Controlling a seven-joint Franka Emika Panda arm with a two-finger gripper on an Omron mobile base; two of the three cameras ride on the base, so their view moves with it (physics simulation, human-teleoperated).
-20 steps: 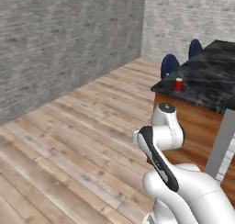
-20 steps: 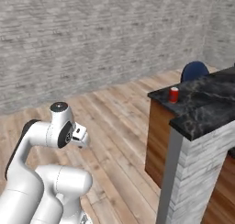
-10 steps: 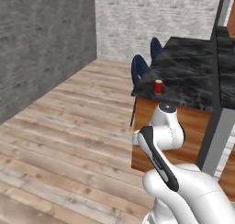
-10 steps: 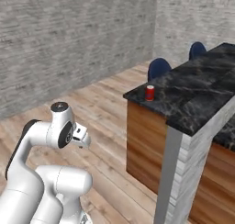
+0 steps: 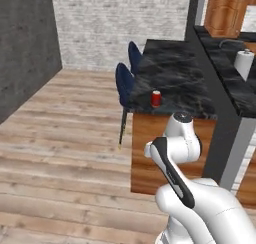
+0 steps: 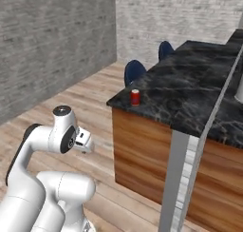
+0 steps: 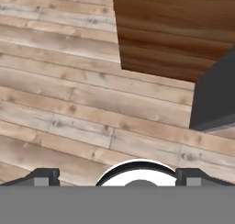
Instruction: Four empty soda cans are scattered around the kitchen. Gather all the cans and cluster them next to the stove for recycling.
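Soda can (image 5: 156,98), small, red, silver-topped, stands upright near the left front corner of the black marbled island counter (image 5: 175,83), just inside its edge. It lies ahead of the folded white arm and above it, a little to the left in the left base view and to the right in the right base view (image 6: 135,97). The gripper (image 7: 117,184) hangs low, pointing down at the wood plank floor (image 7: 69,108) close to the island's brown wooden side panel (image 7: 174,30). Its two dark fingertips (image 7: 43,176) stand wide apart, holding and touching nothing. My judgement: the hand must rise and reach forward over the counter edge to take the can from above or the side. Beyond the can, two blue chairs (image 5: 125,80) stand at the island's left side.
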